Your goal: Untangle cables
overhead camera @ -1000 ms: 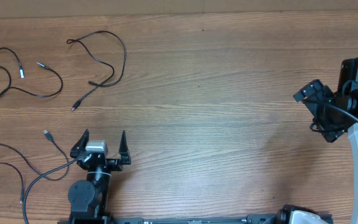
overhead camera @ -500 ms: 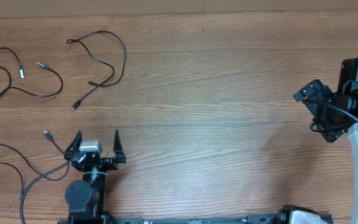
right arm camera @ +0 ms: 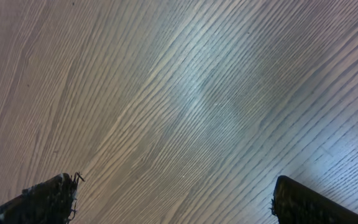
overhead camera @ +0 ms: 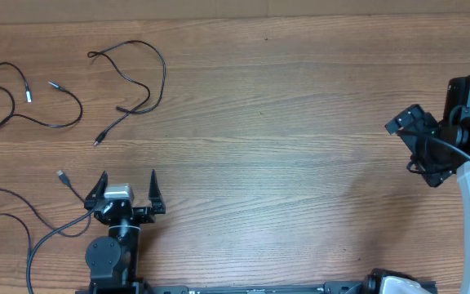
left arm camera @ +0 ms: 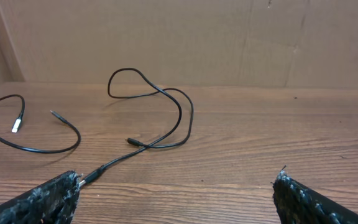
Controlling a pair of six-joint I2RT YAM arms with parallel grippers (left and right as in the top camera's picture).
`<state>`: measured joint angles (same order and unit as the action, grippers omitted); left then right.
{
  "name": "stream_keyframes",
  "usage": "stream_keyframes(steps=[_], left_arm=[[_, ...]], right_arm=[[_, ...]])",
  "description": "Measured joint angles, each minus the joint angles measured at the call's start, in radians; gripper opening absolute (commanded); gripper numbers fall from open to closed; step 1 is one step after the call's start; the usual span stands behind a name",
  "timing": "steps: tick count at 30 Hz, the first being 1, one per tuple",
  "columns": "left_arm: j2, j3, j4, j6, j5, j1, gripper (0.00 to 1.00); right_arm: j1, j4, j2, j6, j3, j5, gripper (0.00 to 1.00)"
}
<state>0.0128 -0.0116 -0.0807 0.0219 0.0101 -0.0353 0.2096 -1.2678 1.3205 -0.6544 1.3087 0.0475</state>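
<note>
Three separate thin black cables lie on the wooden table's left side. A looped one (overhead camera: 163,72) is at the back; it also shows in the left wrist view (left arm camera: 191,118), its plug end close to my left finger. A second cable (overhead camera: 51,126) lies at the far left, with a white-tipped plug in the left wrist view (left arm camera: 42,151). A third (overhead camera: 61,175), with a silver plug, runs just left of my left gripper (overhead camera: 127,181). That gripper is open and empty (left arm camera: 176,186). My right gripper (overhead camera: 405,145) is open and empty far to the right, over bare wood (right arm camera: 173,186).
A brown cardboard wall (left arm camera: 229,37) stands along the table's back edge. The right arm's thick black wire (overhead camera: 463,159) curves along the right edge. The left arm's base (overhead camera: 108,257) sits at the front edge.
My left gripper has shifted slightly to the left, still open. The cables and the right arm have not moved.
</note>
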Motion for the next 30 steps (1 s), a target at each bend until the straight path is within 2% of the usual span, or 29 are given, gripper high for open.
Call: stream_keyframes(steps=[9,15,20,21,23,26,30], left_arm=[[0.000,0.000,0.000,0.000,0.000,0.000,0.99],[0.000,0.000,0.000,0.000,0.000,0.000,1.00],[0.000,0.000,0.001,0.000,0.000,0.000,0.99],[0.000,0.000,0.001,0.000,0.000,0.000,0.99],[0.003,0.000,0.006,0.000,0.000,0.000,1.00],[0.000,0.002,0.003,0.000,-0.003,0.000,1.00],[0.000,0.002,0.003,0.000,-0.004,0.000,1.00]], right_arm=[[-0.028,-0.001,-0.022,0.000,-0.024,0.000,1.00],[-0.108,-0.002,-0.153,0.000,-0.058,-0.068,1.00],[-0.238,0.079,-0.370,0.000,-0.192,-0.184,1.00],[-0.288,0.103,-0.488,0.000,-0.266,-0.251,1.00],[-0.361,0.388,-0.676,0.057,-0.460,-0.279,1.00],[-0.407,0.418,-0.976,0.138,-0.595,-0.290,1.00],[-0.407,0.501,-1.052,0.249,-0.669,-0.309,1.00]])
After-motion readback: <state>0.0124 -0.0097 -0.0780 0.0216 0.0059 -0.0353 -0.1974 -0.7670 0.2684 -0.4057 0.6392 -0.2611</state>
